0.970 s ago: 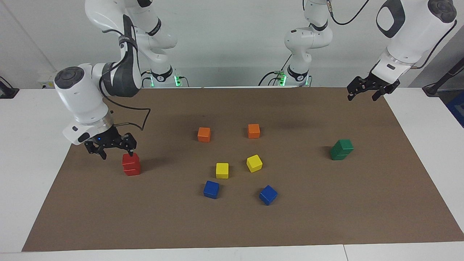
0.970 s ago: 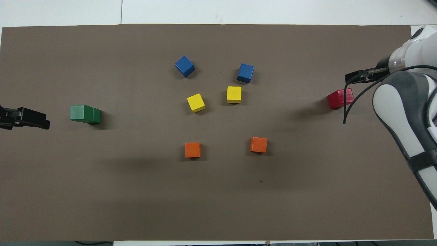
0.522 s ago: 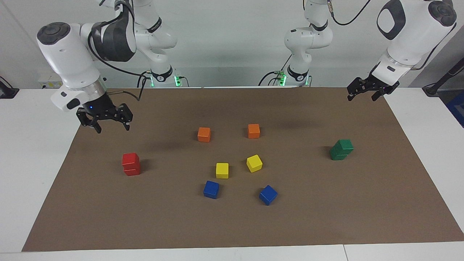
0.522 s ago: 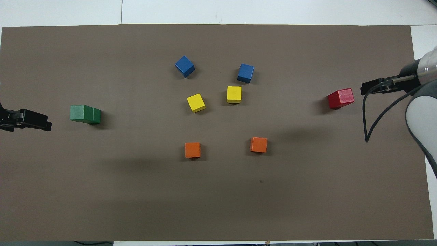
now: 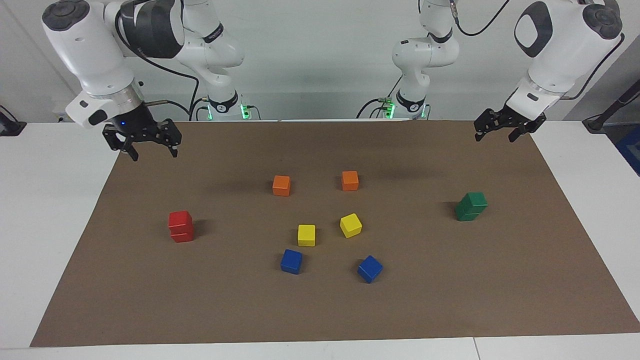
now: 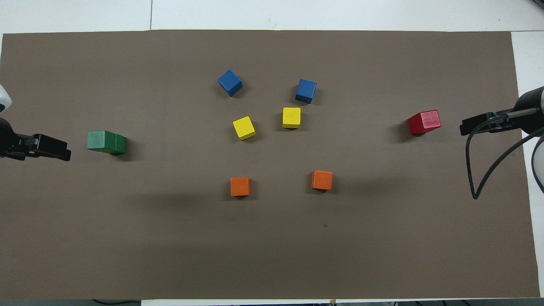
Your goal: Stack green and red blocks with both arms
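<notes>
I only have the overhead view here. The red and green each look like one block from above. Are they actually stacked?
Observer: Yes. The facing view shows the red stack as two cubes, one squarely on the other.
Operator: And the green?
Observer: The green stack is also two high, the top cube set slightly askew on the lower one.
Operator: Is either pincer touching them?
Observer: No. The right pincer hangs open in the air over the mat's right side, well clear of the red stack.
Operator: And the left one?
Observer: The left pincer is open too, raised over the mat's left side, holding nothing.
</notes>
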You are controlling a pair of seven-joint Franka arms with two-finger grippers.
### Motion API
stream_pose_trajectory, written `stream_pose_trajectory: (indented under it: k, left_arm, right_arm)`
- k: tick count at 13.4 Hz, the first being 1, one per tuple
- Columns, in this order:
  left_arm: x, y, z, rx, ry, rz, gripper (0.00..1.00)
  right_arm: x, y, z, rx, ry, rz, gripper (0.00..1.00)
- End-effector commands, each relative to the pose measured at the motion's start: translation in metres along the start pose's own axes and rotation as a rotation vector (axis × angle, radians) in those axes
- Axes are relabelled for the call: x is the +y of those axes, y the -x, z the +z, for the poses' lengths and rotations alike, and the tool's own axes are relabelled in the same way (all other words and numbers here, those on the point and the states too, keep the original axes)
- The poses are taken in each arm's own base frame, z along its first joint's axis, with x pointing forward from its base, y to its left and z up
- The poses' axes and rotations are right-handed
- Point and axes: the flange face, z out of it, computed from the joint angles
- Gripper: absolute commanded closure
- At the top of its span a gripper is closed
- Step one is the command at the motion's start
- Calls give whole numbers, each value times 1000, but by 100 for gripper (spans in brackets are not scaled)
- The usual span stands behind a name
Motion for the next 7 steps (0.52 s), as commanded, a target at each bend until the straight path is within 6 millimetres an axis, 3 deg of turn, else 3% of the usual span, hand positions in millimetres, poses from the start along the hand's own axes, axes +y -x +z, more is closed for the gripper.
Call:
stream_pose_trajectory:
  k: [1,4,7]
  left_arm:
    - [6,1,0,7,-24,2,0]
    - [0,2,-6,30,-24,-9,0]
    - [-1,0,-13,56,-26,-8,0]
  right_arm:
    - [-1,7,-5,-9,-11,27,0]
    - [2,10,-6,-19,-12,34,0]
    - [4,13,-21,8,-9,38,0]
